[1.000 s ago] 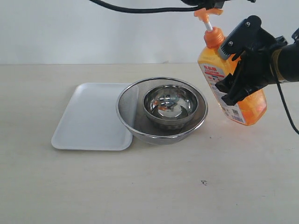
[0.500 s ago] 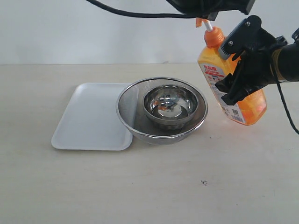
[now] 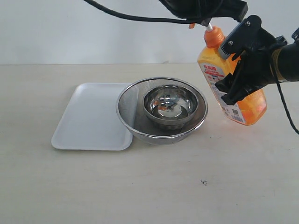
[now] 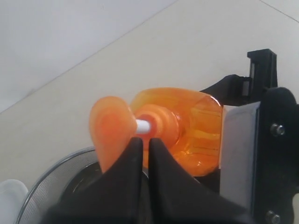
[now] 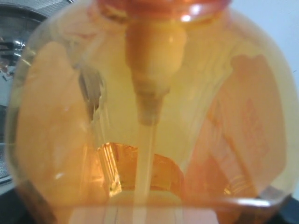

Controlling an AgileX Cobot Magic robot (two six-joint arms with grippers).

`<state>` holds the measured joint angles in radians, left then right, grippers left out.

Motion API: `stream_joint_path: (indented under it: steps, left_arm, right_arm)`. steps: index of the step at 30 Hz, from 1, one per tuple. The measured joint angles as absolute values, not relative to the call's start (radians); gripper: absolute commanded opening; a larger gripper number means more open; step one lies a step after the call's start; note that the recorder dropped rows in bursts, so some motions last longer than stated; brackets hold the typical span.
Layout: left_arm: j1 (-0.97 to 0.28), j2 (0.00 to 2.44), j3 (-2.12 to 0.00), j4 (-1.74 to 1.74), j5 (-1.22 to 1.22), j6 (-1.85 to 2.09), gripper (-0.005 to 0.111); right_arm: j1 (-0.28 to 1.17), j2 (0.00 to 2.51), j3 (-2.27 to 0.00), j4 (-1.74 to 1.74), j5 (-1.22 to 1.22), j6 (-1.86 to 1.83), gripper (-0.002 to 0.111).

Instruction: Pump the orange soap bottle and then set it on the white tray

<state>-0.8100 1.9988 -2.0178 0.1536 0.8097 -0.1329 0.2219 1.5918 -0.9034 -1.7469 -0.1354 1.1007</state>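
The pale tabletop [image 3: 149, 186] stood before a plain white wall. Toward its right side, the tall translucent orange soap bottle [image 3: 252, 106] leaned slightly, clamped about its body by the right hand [image 3: 230, 70]. The left hand [image 4: 142, 149], fingers drawn narrow, sat at the orange pump head [image 4: 110, 130]. The flat rectangular white tray [image 3: 84, 121] lay just left of the round steel mesh strainer [image 3: 128, 112]. We judged the bottle moderately heavy, smooth and yielding: grip the broad body, never the thin stem.

Black left end effector [image 4: 144, 145], tapered fingers [image 4: 122, 179]; black right end effector [image 3: 227, 75] — silver screws [image 4: 277, 129], black cable [image 3: 140, 17].
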Motion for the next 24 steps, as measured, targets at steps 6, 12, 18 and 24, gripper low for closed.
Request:
stream_joint_path:
  steps: [6, 12, 18, 24]
  left_arm:
    - [-0.812, 1.995, -2.016, 0.181, 0.83, -0.139, 0.005]
    - [-0.814, 1.995, -2.016, 0.211, 0.837, -0.154, 0.005]
    - [-0.814, 1.995, -2.016, 0.221, 0.843, -0.16, 0.005]
    - [-0.814, 1.993, -2.016, 0.295, 0.859, -0.198, 0.005]
  right_arm:
    - [0.222, 1.592, -0.903, -1.747, -0.135, 1.103, 0.0]
    - [0.222, 1.592, -0.903, -1.745, -0.137, 1.103, 0.0]
    - [0.222, 1.592, -0.903, -1.745, -0.137, 1.103, 0.0]
    - [0.222, 1.592, -0.903, -1.745, -0.134, 1.104, 0.0]
